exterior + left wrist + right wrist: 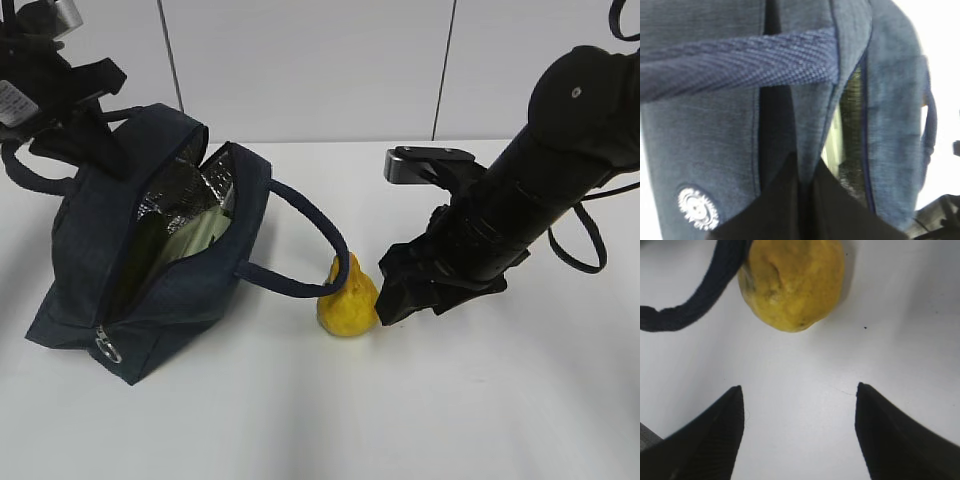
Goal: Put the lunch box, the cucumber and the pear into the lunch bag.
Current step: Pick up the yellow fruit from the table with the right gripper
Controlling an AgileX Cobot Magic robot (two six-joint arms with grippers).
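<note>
The navy lunch bag [190, 290] stands open at the left, its silver lining showing. The pale green lid of the lunch box [192, 233] shows inside it. A dark shape beside the lid may be the cucumber; I cannot tell. My left gripper [105, 150] is shut on the bag's far rim; in the left wrist view the gripper [807, 167] pinches the bag's fabric [705, 150]. The yellow pear [347, 298] stands on the table against the bag's near handle [310, 225]. My right gripper [392, 295] is open and empty just right of the pear [792, 282], as the right wrist view of the gripper [799, 395] shows.
The white table [480, 400] runs to a white panelled wall [320, 60] behind. The bag's round white logo is at its near left corner. The handle [700, 295] curves past the pear's left side. The other handle [740, 62] crosses the left wrist view.
</note>
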